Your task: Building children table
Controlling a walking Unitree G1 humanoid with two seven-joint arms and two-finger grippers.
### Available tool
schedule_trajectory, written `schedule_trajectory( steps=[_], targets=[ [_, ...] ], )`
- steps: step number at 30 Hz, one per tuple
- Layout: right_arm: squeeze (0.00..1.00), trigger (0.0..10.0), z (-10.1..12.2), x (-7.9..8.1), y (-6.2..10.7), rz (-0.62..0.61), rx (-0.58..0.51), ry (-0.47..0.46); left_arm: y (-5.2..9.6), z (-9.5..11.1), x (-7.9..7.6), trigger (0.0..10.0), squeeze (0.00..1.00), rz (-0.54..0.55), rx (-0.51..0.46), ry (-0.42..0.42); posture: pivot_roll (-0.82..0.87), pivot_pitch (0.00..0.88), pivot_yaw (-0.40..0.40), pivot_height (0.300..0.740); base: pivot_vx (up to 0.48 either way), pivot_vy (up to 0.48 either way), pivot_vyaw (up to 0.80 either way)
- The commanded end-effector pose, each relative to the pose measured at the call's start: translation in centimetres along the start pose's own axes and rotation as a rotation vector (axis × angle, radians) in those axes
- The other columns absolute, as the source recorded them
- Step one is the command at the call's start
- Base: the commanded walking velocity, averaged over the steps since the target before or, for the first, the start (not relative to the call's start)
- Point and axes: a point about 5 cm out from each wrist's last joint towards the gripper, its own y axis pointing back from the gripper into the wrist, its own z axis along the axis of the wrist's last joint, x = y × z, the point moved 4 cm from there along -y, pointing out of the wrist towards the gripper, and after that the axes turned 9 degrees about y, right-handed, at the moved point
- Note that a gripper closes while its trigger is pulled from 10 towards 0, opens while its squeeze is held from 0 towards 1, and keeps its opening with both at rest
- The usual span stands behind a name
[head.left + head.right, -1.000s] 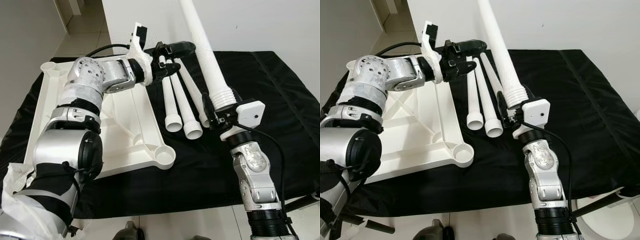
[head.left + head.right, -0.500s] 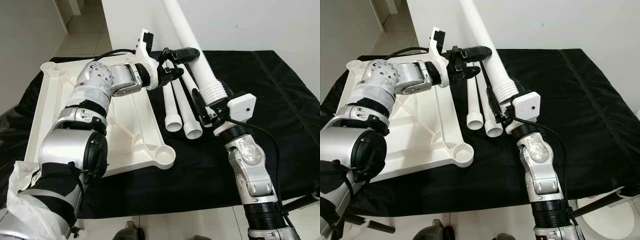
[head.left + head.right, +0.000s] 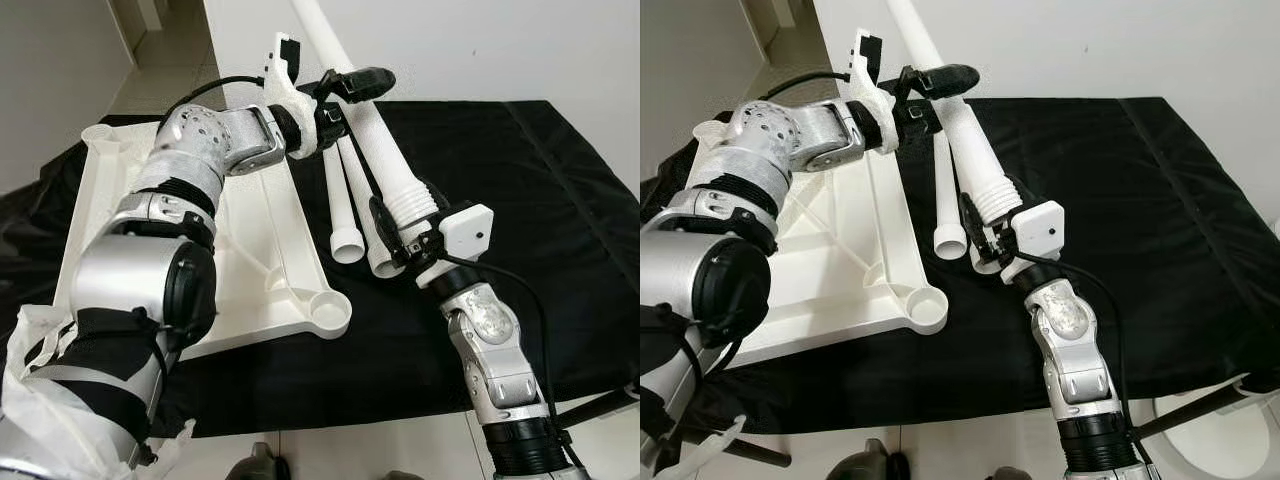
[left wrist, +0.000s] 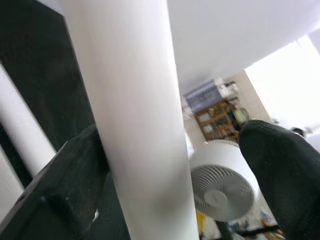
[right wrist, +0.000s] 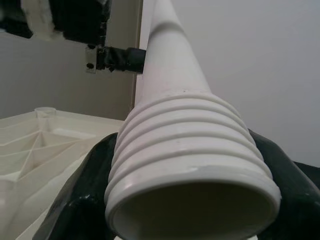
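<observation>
**Q:** White plastic everywhere. What do you have in the left eye view?

**A:** You see the tabletop (image 3: 250, 250) lying underside up on a black cloth (image 3: 560, 200), its near corner socket (image 3: 328, 312) vacant. The right gripper (image 3: 400, 235) is clamped on the threaded end of one leg (image 3: 370, 130), which slants up and away. The left gripper (image 3: 345, 90) straddles that leg higher along its shaft, fingers spread; whether they press it you cannot tell here. Spare legs (image 3: 345, 205) lie side by side on the cloth, just beside the tabletop.

**Q:** And the right eye view?

**A:** You get the same scene. A far corner socket (image 3: 710, 130) also looks vacant. No leg stands in any socket you can see.

**Q:** Left wrist view?

**A:** You see the leg's shaft (image 4: 135, 115) between two black fingers (image 4: 65, 195). One touches it; the other stands apart, with a gap, so the grip is loose, not closed.

**Q:** Right wrist view?

**A:** You look at the leg's open threaded end (image 5: 190, 175), cradled by both fingers (image 5: 80, 200) tight against the ribs. The tabletop (image 5: 45, 145) lies beyond.

**Q:** How far along are you?

**A:** Early, by this evidence. One leg is lifted but not yet seated; all four screw-ins seem to remain, then turning the table upright.
</observation>
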Motion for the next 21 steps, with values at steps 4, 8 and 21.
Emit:
schedule_trajectory(
  steps=[4, 8, 21],
  targets=[
    [0.00, 10.0, 0.3, 1.9, 0.9, 0.067, -0.011, -0.012, 0.2, 1.2, -4.9, 10.0, 0.00, -0.378, 0.002, -0.081, -0.06, 0.000, 0.084, 0.740, 0.000, 0.000, 0.00],
    [0.00, 10.0, 0.6, 2.8, 1.2, 0.098, -0.019, 0.001, -0.1, 1.3, -4.9, 10.0, 0.00, -0.350, -0.010, -0.091, -0.07, 0.000, 0.091, 0.740, 0.000, 0.000, 0.00],
    [0.00, 10.0, 0.6, 2.7, 1.7, 0.104, -0.014, 0.015, -0.5, 1.5, -2.8, 0.0, 0.00, -0.190, -0.044, -0.117, -0.06, 0.001, 0.084, 0.740, 0.000, 0.000, 0.00]
  ],
)
